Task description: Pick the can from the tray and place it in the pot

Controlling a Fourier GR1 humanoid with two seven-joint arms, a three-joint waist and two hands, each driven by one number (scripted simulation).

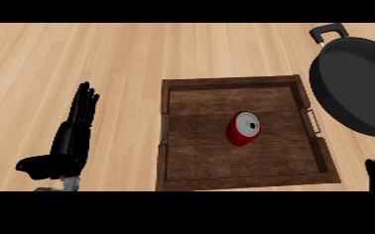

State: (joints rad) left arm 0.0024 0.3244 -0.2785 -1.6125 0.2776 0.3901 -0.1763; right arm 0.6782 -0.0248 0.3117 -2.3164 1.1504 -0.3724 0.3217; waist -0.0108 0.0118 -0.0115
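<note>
The only non-task item in view is the counter top [102, 54]. It is a light wooden surface, with planks and grain (pale tan, faint darker streaks) running from far to near. The seams between planks show as thin lines. It fills the view from left to right. The far part and the left side show the largest stretch of bare wood.

Surface: light wooden counter [117, 49] | on it: dark wooden tray [238, 181] centre-right; black pot [344, 84] at right edge
</note>
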